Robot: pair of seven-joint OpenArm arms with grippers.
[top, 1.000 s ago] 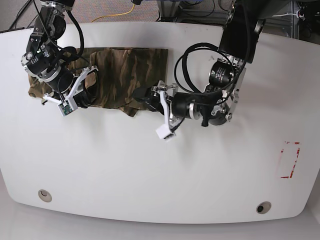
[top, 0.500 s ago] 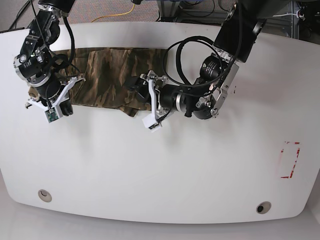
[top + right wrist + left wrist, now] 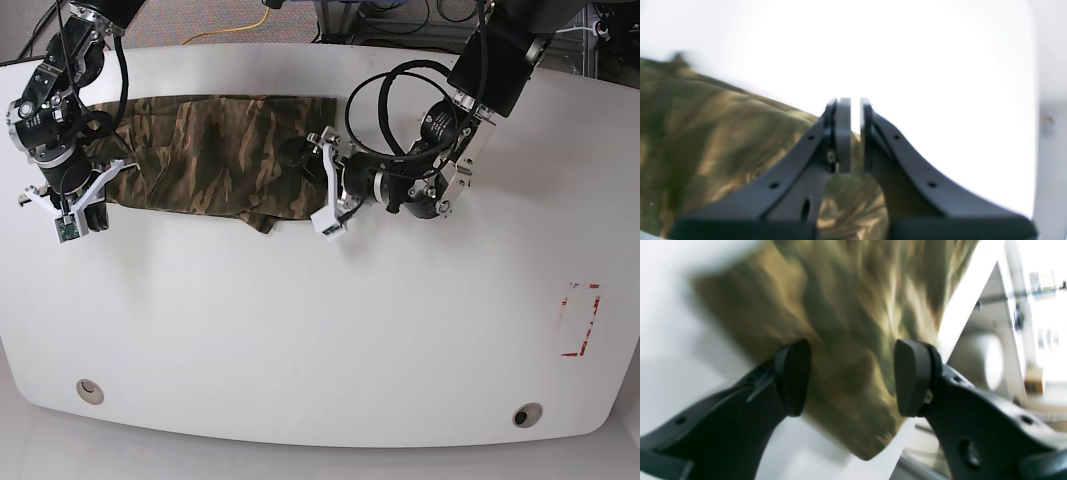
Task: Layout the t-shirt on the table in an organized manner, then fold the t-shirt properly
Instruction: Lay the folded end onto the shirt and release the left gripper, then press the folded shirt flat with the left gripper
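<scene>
T-shirt [image 3: 215,155]: camouflage, stretched as a long band across the far part of the table [image 3: 320,340], so you can flatten it before folding.

Left gripper [image 3: 850,376]: jaws wide apart, cloth between them but not pinched; placed at the band's right end to take it.

Right gripper [image 3: 855,133]: jaws nearly closed; nothing visible in the narrow gap. It sits at the left end, by the cloth's edge.
</scene>
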